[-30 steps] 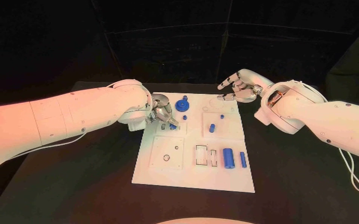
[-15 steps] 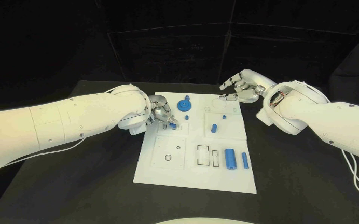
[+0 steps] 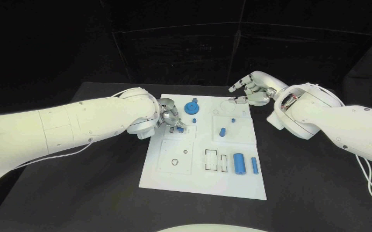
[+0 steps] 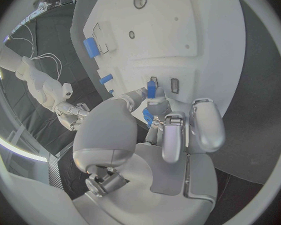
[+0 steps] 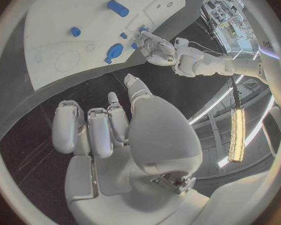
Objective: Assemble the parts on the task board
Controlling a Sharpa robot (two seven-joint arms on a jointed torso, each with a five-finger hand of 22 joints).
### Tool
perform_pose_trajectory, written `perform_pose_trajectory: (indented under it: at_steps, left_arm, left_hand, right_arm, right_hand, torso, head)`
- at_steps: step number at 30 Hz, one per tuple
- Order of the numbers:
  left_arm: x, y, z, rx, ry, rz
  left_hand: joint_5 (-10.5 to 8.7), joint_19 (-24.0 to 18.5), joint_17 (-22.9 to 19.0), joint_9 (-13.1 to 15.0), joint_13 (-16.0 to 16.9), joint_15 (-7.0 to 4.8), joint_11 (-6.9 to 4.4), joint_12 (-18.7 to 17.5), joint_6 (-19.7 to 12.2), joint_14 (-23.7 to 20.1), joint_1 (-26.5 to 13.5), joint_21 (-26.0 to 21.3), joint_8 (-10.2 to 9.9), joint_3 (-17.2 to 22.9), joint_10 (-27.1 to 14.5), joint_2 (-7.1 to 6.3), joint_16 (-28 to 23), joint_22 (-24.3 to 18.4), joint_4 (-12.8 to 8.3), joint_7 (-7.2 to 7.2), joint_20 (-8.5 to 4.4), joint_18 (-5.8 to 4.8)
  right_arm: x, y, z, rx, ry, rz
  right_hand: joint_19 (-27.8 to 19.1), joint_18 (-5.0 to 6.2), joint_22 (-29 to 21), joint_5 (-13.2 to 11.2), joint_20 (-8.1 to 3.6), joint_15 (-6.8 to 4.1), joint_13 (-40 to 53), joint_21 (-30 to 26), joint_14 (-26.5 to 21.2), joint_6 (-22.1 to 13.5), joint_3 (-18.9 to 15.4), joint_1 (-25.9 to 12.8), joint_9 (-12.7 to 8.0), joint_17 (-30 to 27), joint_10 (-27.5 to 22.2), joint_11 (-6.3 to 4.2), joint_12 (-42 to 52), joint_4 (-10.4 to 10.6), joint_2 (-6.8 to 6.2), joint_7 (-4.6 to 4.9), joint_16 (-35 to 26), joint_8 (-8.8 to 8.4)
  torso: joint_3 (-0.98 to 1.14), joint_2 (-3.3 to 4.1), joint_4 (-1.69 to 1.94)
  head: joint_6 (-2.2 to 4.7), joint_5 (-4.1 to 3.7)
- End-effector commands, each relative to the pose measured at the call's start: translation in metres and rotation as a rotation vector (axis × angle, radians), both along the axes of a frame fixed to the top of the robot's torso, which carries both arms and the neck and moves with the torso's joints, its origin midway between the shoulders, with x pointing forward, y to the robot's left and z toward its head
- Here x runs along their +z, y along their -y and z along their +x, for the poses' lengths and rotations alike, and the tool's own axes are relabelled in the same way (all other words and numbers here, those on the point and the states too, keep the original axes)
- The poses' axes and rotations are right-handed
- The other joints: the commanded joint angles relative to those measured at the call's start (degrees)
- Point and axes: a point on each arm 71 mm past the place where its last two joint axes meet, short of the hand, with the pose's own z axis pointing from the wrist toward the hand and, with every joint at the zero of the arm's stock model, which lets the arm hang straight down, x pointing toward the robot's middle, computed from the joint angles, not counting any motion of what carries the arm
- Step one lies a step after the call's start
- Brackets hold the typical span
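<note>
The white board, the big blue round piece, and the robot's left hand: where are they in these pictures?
task board (image 3: pixel 174 175): head view, bare near-left part of the plate.
round blue part (image 3: pixel 191 108): head view, its middle.
left hand (image 4: pixel 158 116): left wrist view, fingers holding a small blue part.

The matte black counter (image 3: pixel 93 189) carries one flat white rectangular task board (image 3: pixel 182 181), lying between the left hand (image 3: pixel 169 116) and the right hand (image 3: pixel 249 93), its far corner just beside the right hand.
</note>
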Motion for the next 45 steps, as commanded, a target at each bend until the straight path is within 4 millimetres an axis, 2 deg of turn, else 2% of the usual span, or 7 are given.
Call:
perform_pose_trajectory:
  at_steps: [1,18,21,25,30,38,45]
  left_arm:
    - [-0.0004,-0.0003,-0.0002,0.001,-0.003,0.025]
    - [-0.0037,-0.0018,-0.0021,-0.015,-0.046,0.057]
    - [-0.0038,-0.0019,-0.0021,-0.016,-0.047,0.058]
    - [-0.0039,-0.0013,-0.0022,-0.019,-0.049,0.059]
    - [-0.0040,0.0004,-0.0021,-0.024,-0.051,0.059]
    - [-0.0043,0.0024,-0.0010,-0.026,-0.052,0.061]
    - [-0.0045,0.0060,-0.0001,-0.034,-0.054,0.062]
  left_hand:
    - [0.10,0.19,15.09,0.06,-0.02,0.06,-0.02,0.35,0.16,6.05,0.08,0.12,0.26,8.51,0.32,0.68,0.18,-0.07,-8.19,-0.31,0.19,0.00]
    - [0.14,0.13,15.09,0.15,-0.38,0.04,-0.08,0.09,0.14,6.05,-0.04,-0.01,0.39,8.83,0.11,0.53,0.18,-0.26,-8.29,-0.38,0.18,0.04]
    - [0.12,0.14,15.09,0.19,-0.34,0.03,-0.09,0.13,0.18,6.05,-0.19,0.02,0.48,8.90,0.14,0.45,0.18,-0.20,-8.25,-0.40,0.18,0.03]
    - [0.08,0.14,15.09,0.27,-0.29,0.02,-0.11,0.23,0.26,6.05,-0.53,0.01,0.63,9.00,0.21,0.32,0.18,-0.19,-8.12,-0.45,0.17,0.03]
    - [0.02,0.15,15.09,0.33,-0.25,-0.01,-0.15,0.32,0.37,6.05,-0.88,0.00,0.78,9.01,0.29,0.18,0.18,-0.18,-7.98,-0.52,0.15,0.03]
    - [-0.16,0.23,15.09,0.46,0.03,-0.16,-0.35,0.75,0.87,6.05,-2.06,0.11,1.18,8.35,0.57,-0.35,0.18,0.08,-7.43,-0.83,0.05,-0.01]
    - [-0.27,0.30,15.09,0.53,-0.04,-0.42,-0.69,0.96,1.94,6.05,-4.02,0.16,1.68,6.25,0.59,-0.94,0.18,0.28,-6.13,-1.25,-0.17,-0.05]
  right_arm:
    - [0.0014,-0.0009,0.0001,0.006,0.004,-0.002]
    - [0.0012,-0.0019,0.0005,0.008,0.004,-0.002]
    - [0.0012,-0.0010,0.0011,0.001,0.006,-0.002]
    - [0.0019,-0.0003,0.0016,-0.004,0.014,0.009]
    - [0.0024,-0.0009,0.0018,0.003,0.013,0.030]
    - [0.0030,-0.0017,0.0015,0.018,0.009,0.060]
    - [0.0028,-0.0011,0.0016,0.015,0.001,0.068]
  right_hand:
    - [-0.31,0.47,-0.01,0.20,0.10,-0.37,0.62,-0.19,2.46,-0.14,-0.10,-0.03,-0.09,-0.05,-0.37,0.16,-0.35,0.12,0.20,-0.08,-0.30,0.38]
    - [-0.48,0.52,-0.25,0.18,0.10,-0.37,0.44,-0.32,2.40,-0.14,-0.10,-0.05,-0.09,-0.31,-0.50,0.16,-0.53,0.17,0.24,-0.08,-0.45,0.38]
    - [-3.00,1.34,-3.88,0.12,-0.03,-0.54,-4.57,-2.52,1.19,-0.17,-0.21,-0.10,-0.08,-4.85,-3.98,-0.02,-5.81,0.66,0.34,-0.23,-3.48,0.50]
    - [-14.15,4.69,-20.71,-0.14,-0.53,-1.06,-25.74,-14.35,-4.41,-0.26,-0.16,0.27,-0.07,-24.67,-15.24,-0.53,-28.76,2.26,0.08,-0.76,-19.50,0.70]
    - [-21.42,7.07,-36.41,-0.91,-0.59,-0.86,-35.88,-28.28,-7.55,-0.42,0.07,1.51,-0.02,-40.95,-16.51,-0.57,-38.96,4.41,-0.68,-0.66,-37.53,1.34]
    - [-26.04,6.58,-44.12,-0.49,2.17,2.16,-48.04,-40.98,-15.08,-2.05,0.36,2.12,-0.06,-48.49,-20.32,2.15,-51.48,7.96,-2.01,1.31,-55.27,1.57]
    - [-23.98,7.03,-51.10,-0.16,4.02,3.39,-59.44,-50.76,-13.47,-2.42,-1.19,3.03,-0.01,-54.83,-17.73,3.33,-58.03,9.69,-2.47,2.16,-66.94,3.03]
  torso:
    - [0.01,-0.04,-0.02]
    - [-0.03,-0.02,-0.02]
    - [-0.01,-0.01,-0.04]
    - [0.03,0.01,-0.03]
    - [0.02,-0.01,-0.02]
    - [0.06,-0.07,-0.09]
    - [0.03,-0.02,-0.05]
  head:
    - [-0.15,0.00]
    - [-0.18,0.07]
    - [-0.05,-0.06]
    - [-0.11,-0.10]
    - [-0.15,-0.11]
    - [-0.13,-0.22]
    - [-0.15,-0.26]
